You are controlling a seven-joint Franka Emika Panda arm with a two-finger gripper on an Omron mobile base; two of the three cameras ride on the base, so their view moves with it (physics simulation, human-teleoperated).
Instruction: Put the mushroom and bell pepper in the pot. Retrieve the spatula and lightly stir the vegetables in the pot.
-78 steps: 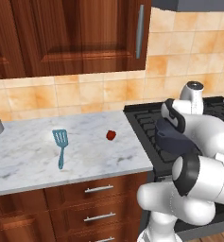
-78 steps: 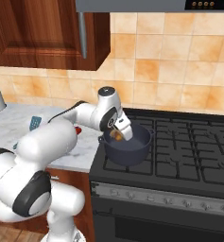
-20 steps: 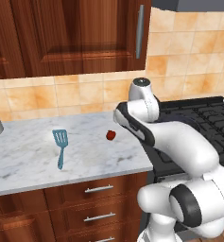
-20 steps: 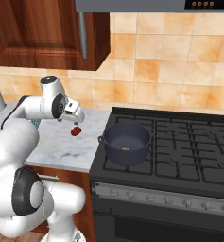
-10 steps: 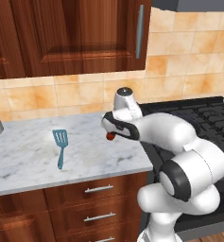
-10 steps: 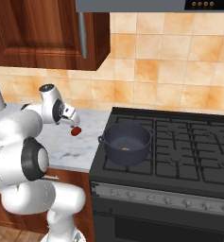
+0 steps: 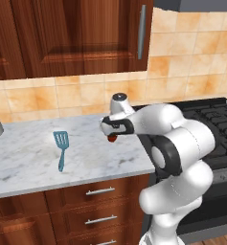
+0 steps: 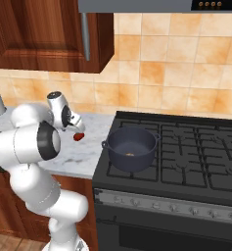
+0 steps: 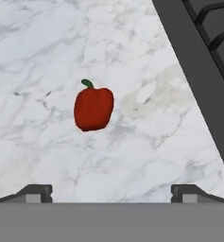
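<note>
We see our pincer (image 9: 111,191) spread wide above the small glossy red bell pepper (image 9: 93,108), which lies on the white marble table (image 9: 47,42) beside the black stove (image 8: 186,152), holding nothing.
</note>
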